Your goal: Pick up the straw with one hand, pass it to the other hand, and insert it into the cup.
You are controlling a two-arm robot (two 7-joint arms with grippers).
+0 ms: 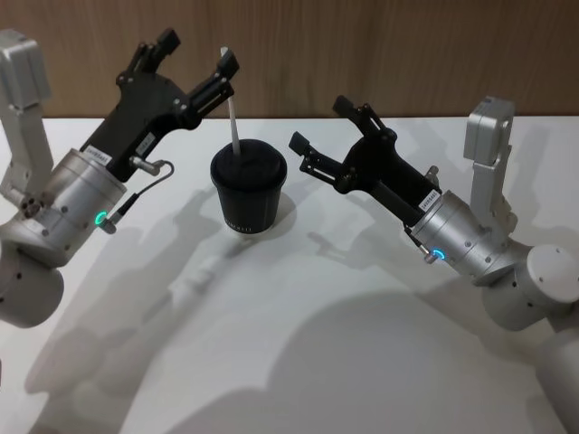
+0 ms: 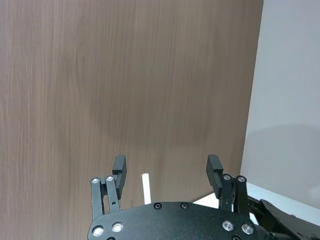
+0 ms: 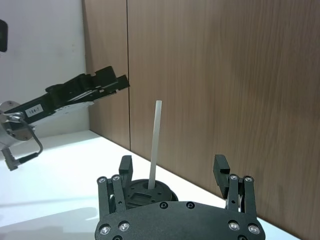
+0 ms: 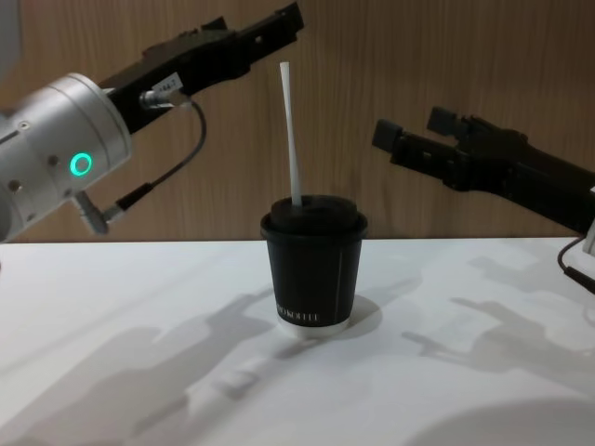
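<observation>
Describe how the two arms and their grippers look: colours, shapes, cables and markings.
Both arms look alike. The left gripper and right gripper are black, each with two long linkage fingers ending in small square pads. Each sits on a fat silver cylindrical wrist with a small green-blue light. A thin dark cable loops beside the left wrist. A small white label with dark characters marks each black gripper body.

White straw (image 4: 291, 130); black cup (image 4: 313, 274), white lettering.

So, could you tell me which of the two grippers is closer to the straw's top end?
The left gripper: one open fingertip sits beside the straw top; the right gripper, open, hangs beside the cup.
</observation>
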